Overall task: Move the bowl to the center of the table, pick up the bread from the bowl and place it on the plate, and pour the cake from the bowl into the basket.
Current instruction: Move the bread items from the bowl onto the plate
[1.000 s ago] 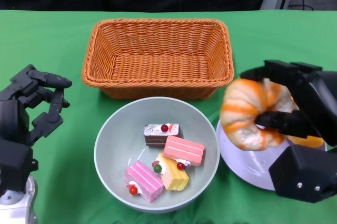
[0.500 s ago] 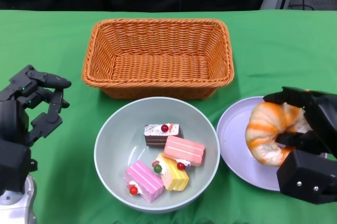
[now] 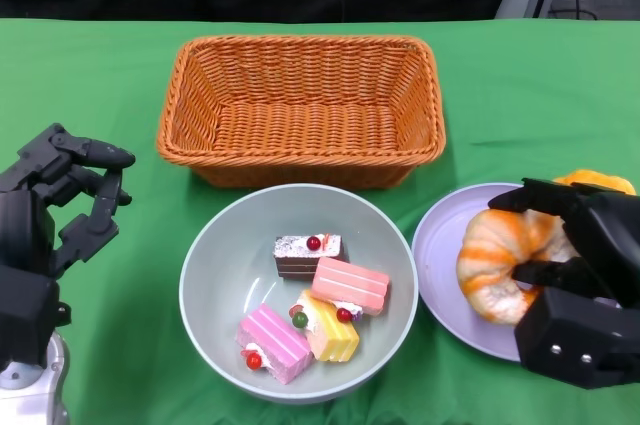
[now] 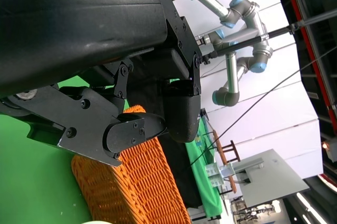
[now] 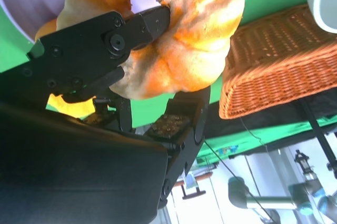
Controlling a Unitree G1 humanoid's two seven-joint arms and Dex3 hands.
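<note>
Over the plate (image 3: 440,245), at the table's right side, my right hand (image 3: 580,275) grips the bread (image 3: 495,265), fingers curled around it

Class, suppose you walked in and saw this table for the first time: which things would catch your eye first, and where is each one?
The orange-striped bread stands out first, gripped by the right hand over the lilac plate at the table's right. Next come the bright cake pieces in the grey bowl at the front centre. Behind the bowl sits the empty orange wicker basket.
</note>
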